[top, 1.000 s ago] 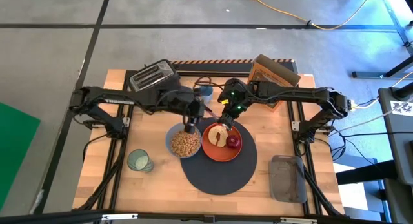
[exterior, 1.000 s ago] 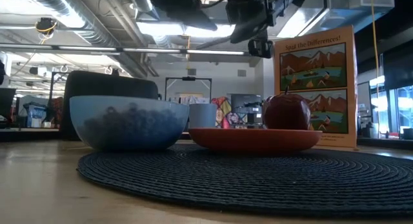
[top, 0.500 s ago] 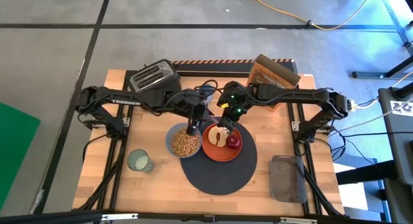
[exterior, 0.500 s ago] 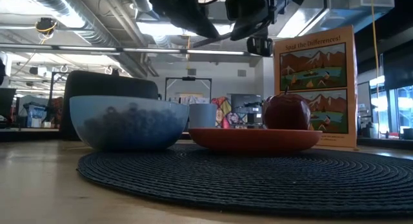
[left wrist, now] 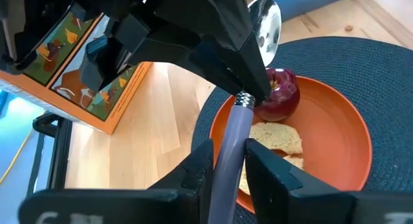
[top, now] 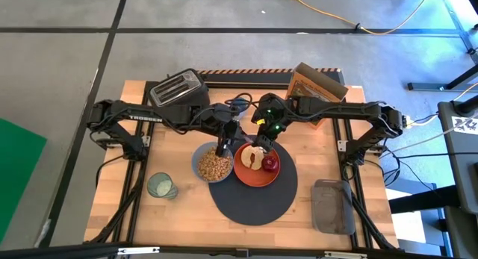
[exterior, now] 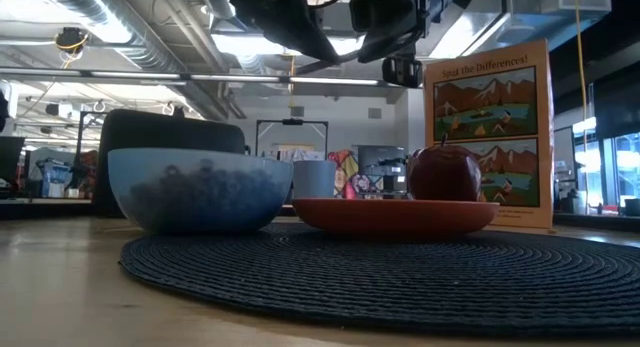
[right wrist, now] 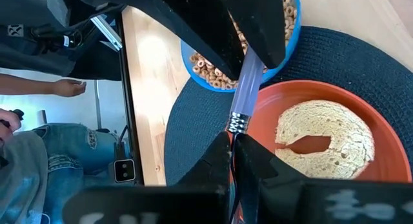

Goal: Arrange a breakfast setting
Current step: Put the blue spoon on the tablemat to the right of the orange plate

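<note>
The spoon [left wrist: 233, 130] has a lavender handle and a metal bowl [left wrist: 265, 25]. Both grippers hold it in the air over the orange plate [top: 249, 176]. My left gripper [top: 224, 145] is shut on it by the plate's edge next to the blue bowl of cereal [top: 213, 166]. My right gripper [top: 261, 143] is shut on it above the plate. The toast [top: 252, 156] and the red apple [top: 270, 164] lie on the plate. Plate and bowl stand on the round dark mat [top: 254, 195]. The green cup [top: 160, 186] stands on the bare table at the near left. My left gripper pinches the spoon's lavender handle [left wrist: 226, 156] between its two fingers, toward the handle's free end. The spoon is lifted clear and runs on from the fingers toward my right gripper. My right gripper pinches the spoon where the lavender handle meets the metal neck [right wrist: 236, 122], between its two fingertips. The spoon is clear of plate and bowl. Its handle [right wrist: 250, 72] runs away from the fingers toward my left gripper.
A black toaster [top: 177, 87] stands at the far left, an orange cereal box [top: 317, 86] at the far right, a small cup [top: 237, 106] between them. A grey tray [top: 332, 207] lies at the near right. A person's hand [right wrist: 68, 88] shows beyond the table.
My left gripper has gone a little toward the table's right, nearer my right gripper, and then kept still. Plate, bowl, apple and toast have stayed where they were.
</note>
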Tool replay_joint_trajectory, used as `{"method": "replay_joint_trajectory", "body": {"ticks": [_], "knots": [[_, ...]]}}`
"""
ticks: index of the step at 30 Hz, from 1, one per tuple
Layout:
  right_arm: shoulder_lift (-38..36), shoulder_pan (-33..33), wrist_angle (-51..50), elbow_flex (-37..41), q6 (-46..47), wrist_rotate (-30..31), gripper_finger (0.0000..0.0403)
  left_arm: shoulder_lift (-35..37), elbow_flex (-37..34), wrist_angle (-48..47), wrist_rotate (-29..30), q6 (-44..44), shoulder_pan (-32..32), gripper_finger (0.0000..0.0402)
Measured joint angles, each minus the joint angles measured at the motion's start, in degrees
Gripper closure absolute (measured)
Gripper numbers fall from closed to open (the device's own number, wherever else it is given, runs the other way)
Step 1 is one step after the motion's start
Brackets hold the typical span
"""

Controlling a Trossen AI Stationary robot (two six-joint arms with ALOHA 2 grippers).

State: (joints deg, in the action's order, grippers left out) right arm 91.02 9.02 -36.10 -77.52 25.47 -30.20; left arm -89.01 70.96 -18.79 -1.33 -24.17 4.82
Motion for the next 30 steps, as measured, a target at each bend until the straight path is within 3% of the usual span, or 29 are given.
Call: {"method": "replay_joint_trajectory", "body": {"ticks": [8, 17, 30], "knots": [[0.0, 0.0, 0.0, 0.0, 0.0, 0.0, 0.0402, 0.0, 0.0, 0.0, 0.2, 0.1, 0.0, 0.0328], [0.0, 0.1, 0.0, 0.0, -0.1, -0.3, 0.0379, 0.0, 0.0, -0.3, 1.5, 6.5, 0.0, 0.0331], [0.0, 0.0, -0.9, 0.0, -2.0, 1.8, 0.0382, 0.0, 0.0, -1.4, 3.7, 10.6, -0.3, 0.0374]]}}
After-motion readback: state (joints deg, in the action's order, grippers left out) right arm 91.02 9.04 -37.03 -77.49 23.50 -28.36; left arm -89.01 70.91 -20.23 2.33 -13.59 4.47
